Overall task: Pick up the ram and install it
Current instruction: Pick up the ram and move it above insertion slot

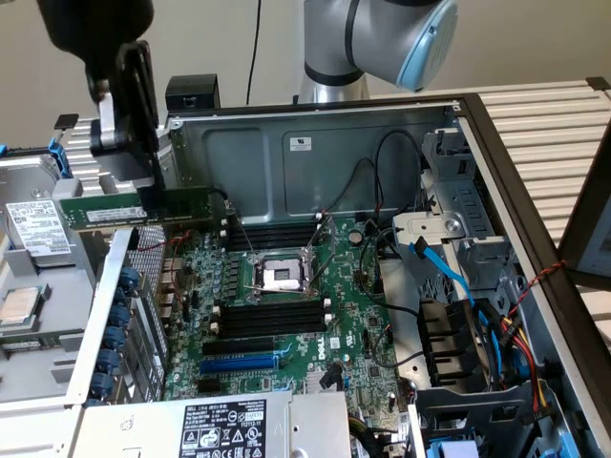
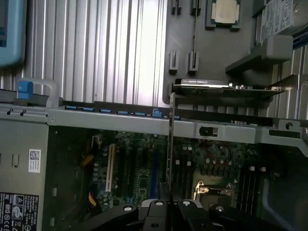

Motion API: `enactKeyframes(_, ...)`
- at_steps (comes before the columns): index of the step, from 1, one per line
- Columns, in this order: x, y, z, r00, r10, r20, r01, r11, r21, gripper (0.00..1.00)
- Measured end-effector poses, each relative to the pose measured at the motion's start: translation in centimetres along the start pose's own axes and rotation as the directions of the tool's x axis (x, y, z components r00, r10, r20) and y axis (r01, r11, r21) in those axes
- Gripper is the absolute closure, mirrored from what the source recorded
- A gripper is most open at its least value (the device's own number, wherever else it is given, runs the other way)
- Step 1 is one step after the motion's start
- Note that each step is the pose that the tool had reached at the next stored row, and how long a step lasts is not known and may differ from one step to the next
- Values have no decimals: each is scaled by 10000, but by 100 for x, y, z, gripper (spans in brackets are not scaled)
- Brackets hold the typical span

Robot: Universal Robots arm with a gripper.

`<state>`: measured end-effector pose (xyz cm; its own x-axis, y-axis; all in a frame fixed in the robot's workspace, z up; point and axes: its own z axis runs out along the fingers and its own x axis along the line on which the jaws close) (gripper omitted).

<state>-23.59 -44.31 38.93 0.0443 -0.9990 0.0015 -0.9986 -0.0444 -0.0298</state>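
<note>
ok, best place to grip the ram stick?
Pinch the ram stick by its flat faces, on the upper long edge near mid-length, from above. It's thin and long, and the lower contact edge should stay free. The end effector holds it roughly so.

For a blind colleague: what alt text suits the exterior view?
A black robot hand holds a long green memory stick with a white label above the exterior view's left side of an open grey computer case with a green motherboard.
</note>
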Motion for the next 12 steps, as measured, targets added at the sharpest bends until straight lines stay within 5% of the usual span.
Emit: enactKeyframes(12,24,-546,14,10000,-1,0,1,10000,0,87)
